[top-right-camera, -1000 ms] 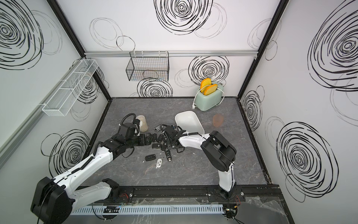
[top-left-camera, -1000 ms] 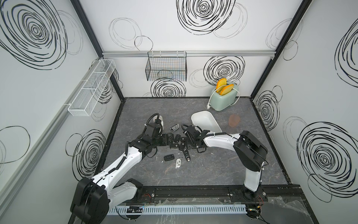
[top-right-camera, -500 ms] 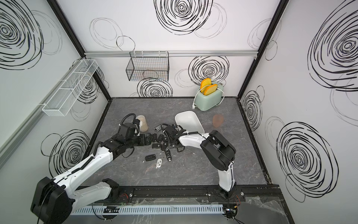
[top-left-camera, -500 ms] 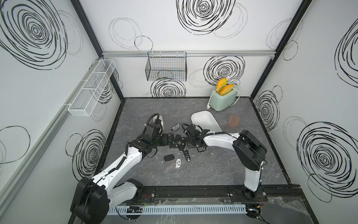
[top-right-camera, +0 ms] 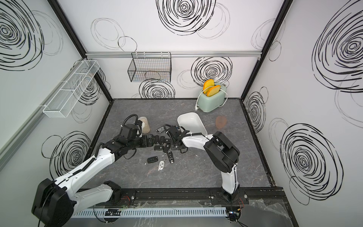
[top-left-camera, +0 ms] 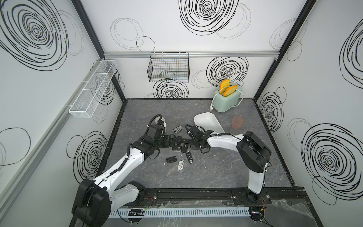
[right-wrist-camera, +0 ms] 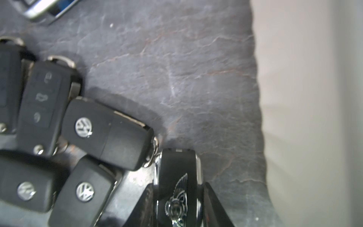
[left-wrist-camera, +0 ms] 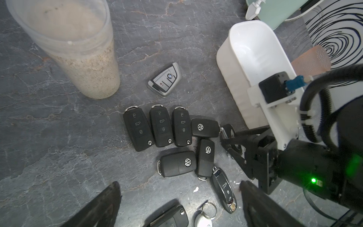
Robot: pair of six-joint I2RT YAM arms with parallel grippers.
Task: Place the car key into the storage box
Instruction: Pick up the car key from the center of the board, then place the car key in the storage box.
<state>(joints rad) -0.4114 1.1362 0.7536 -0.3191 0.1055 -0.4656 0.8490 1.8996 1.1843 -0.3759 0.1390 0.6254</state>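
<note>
A glossy black car key with chrome edges is clamped between the two black fingers of the right tool. A silver winged emblem is borne on its face; the letter at the emblem's middle cannot be read. The key is held low over the dark grey stone-patterned desk, and whether it touches the surface cannot be told. Its free end is placed just beside the metal ring of a black flip key marked with the VW roundel.

Two further black VW-badged keys are laid against that one. Beside them, three black button keys are lined up side by side, each marked with padlock and boot symbols. A slim black chrome-trimmed key carries a small gold crest that is too small to be read.

The white smooth plastic storage box with rounded corners is seen near the held key, parted from it by a strip of bare desk; the key is outside it.

The left tool is released, its jaws spread wide near the cluster. A silver-and-black fob with the BMW roundel lies alone between the box and a clear plastic cup of sandy granules. At the back of the desk a mint-green toaster with two orange slices is seen in both top views.
</note>
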